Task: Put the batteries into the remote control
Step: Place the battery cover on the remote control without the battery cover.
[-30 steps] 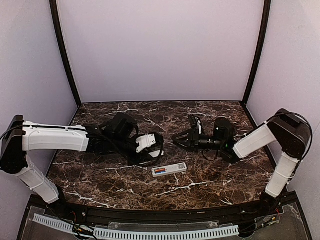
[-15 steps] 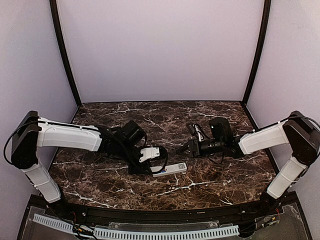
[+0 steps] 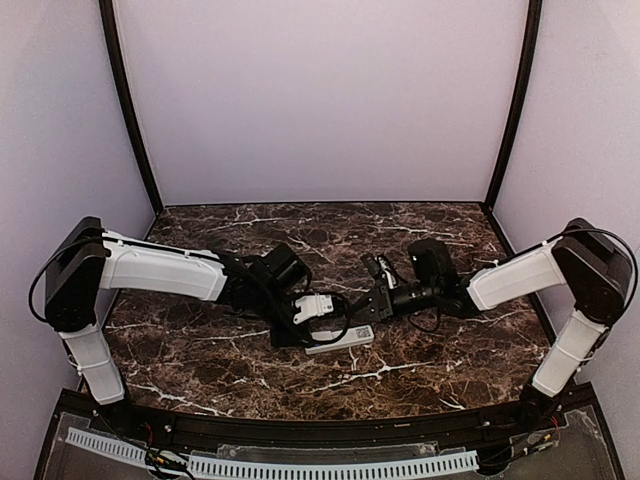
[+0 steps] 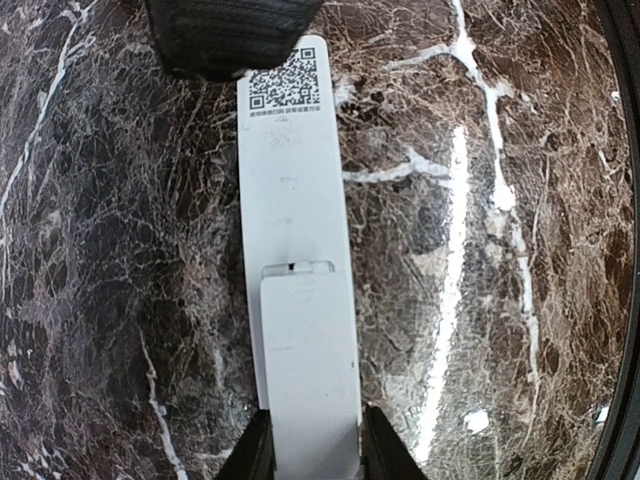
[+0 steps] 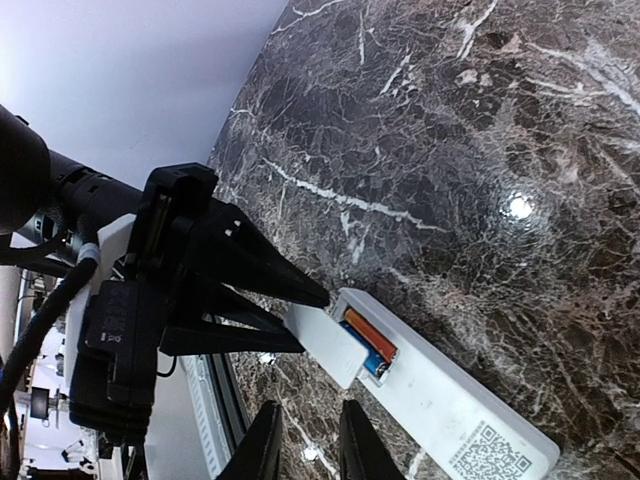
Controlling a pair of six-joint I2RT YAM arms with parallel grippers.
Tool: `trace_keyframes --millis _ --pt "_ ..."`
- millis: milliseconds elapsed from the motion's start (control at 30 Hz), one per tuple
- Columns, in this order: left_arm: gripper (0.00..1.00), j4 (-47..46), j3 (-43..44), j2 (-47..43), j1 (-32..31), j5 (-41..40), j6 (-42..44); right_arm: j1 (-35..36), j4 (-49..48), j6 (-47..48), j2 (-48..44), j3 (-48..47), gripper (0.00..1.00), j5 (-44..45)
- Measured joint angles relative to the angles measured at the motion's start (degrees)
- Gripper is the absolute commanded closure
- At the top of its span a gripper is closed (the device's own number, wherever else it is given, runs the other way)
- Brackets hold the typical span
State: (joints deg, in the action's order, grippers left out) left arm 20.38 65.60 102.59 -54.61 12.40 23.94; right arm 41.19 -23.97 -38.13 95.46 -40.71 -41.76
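Note:
The white remote control lies back side up on the marble; a QR code marks its right end. In the right wrist view its compartment is open, with the orange battery and the blue battery lying side by side inside. My left gripper is shut on the small white cover, which it holds tilted over the compartment end, as the right wrist view also shows. My right gripper is slightly open and empty, hovering by the remote's QR end.
Dark marble tabletop with lilac walls on three sides. A black rail and a white ribbed strip run along the near edge. Both arms reach in towards the middle.
Both grippers have closed in on the remote. The left one brought the cover right to the compartment end, now hiding the batteries from above. The right one came down to the QR end.

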Motion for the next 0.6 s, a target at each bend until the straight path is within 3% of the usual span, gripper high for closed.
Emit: trace_keyframes --millis 600 --pt "0.87 2.27 1.90 2.75 -0.02 -2.03 -1.66 1.79 -7.85 -7.26 8.68 -0.98 0.98 -6.36"
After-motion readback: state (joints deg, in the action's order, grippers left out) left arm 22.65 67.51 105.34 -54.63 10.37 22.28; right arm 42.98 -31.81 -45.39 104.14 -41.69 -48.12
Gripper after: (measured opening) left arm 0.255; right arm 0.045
